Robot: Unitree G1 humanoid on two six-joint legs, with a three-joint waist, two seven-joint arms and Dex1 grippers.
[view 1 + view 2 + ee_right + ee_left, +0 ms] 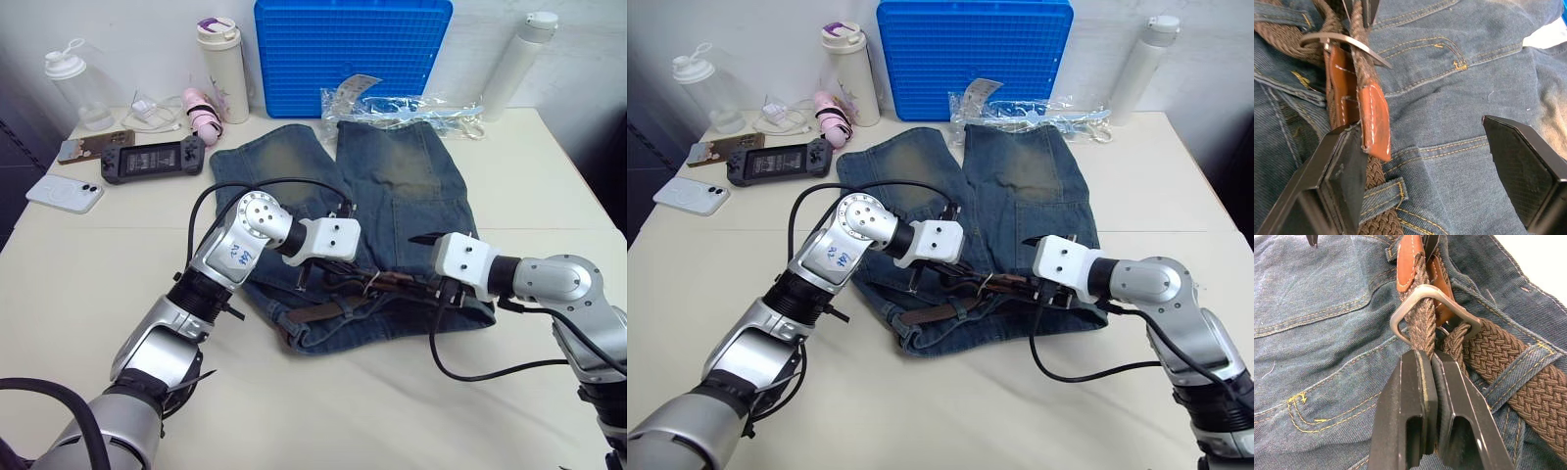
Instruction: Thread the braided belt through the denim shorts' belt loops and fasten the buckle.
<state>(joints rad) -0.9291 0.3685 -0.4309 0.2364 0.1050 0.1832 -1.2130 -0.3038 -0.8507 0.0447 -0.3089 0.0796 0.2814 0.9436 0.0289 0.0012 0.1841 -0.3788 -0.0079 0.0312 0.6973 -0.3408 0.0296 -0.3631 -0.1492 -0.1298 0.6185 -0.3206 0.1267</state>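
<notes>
Braided brown webbing: the braided belt [1422,325] lies along the waistband of the denim shorts [411,186], which are spread flat on the cream table [88,284], waistband toward me, legs pointing to 12 o'clock.

Item, left gripper [1431,364]: fingers pressed together on the belt's free end, just short of the buckle [1436,313]. The strap runs on from my fingertips through the silver frame, toward its tan leather tip [1376,122].

Item, right gripper [1430,142]: fingers spread wide, holding nothing. One finger [1344,161] touches the leather tip; the other hangs over bare denim.

Item, a belt loop [1520,367]: the webbing passes under it beside the buckle, so I judge threading mostly done there.

Relation that matters: in the head views the two grippers face each other across the waistband, left at 9 o'clock, right at 3 o'clock, buckle between them. The belt's long axis runs 9-to-3. My right gripper is nearer the tip; I judge it should close there and draw toward 3 o'clock.
</notes>
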